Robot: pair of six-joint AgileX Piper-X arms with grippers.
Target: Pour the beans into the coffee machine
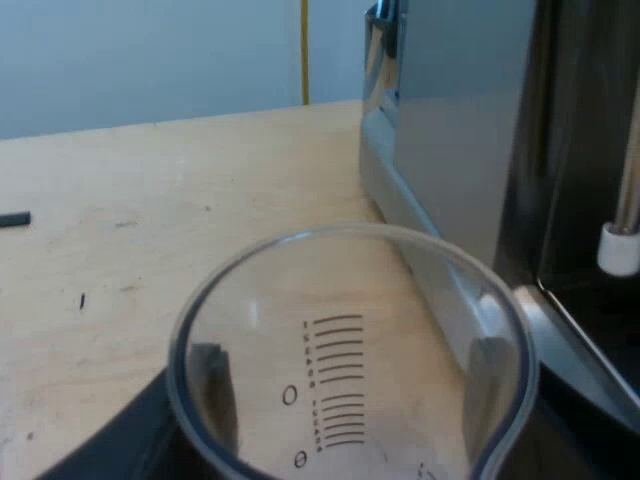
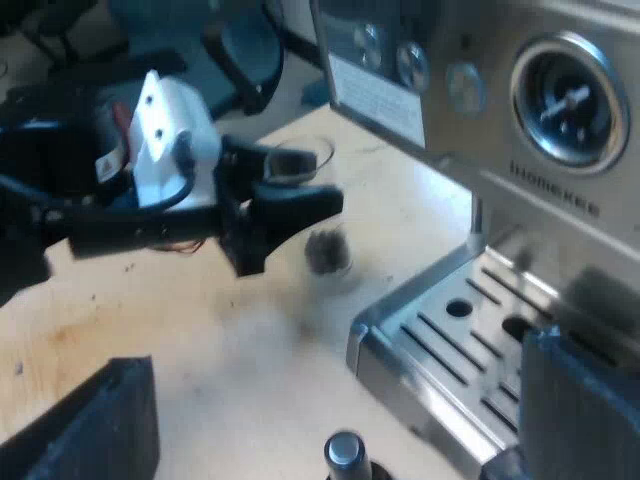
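My left hand (image 1: pixel 345 385) is clamped on the measuring glass (image 1: pixel 340 330), one finger pressed to each side (both show darkly through the clear wall). The glass hangs over the desk (image 1: pixel 150 200), and the espresso machine (image 1: pixel 450 130) rises close at about one o'clock from it.

My right hand (image 2: pixel 340 420) is spread wide, holding nothing, above a small round metal-topped thing (image 2: pixel 343 450) I cannot identify. Past it, at two o'clock, lies the machine's drip tray (image 2: pixel 450 330), with the gauge (image 2: pixel 568 100) higher up. At eleven o'clock my left hand (image 2: pixel 280 215) carries the glass (image 2: pixel 328 250), something dark blurred low inside.
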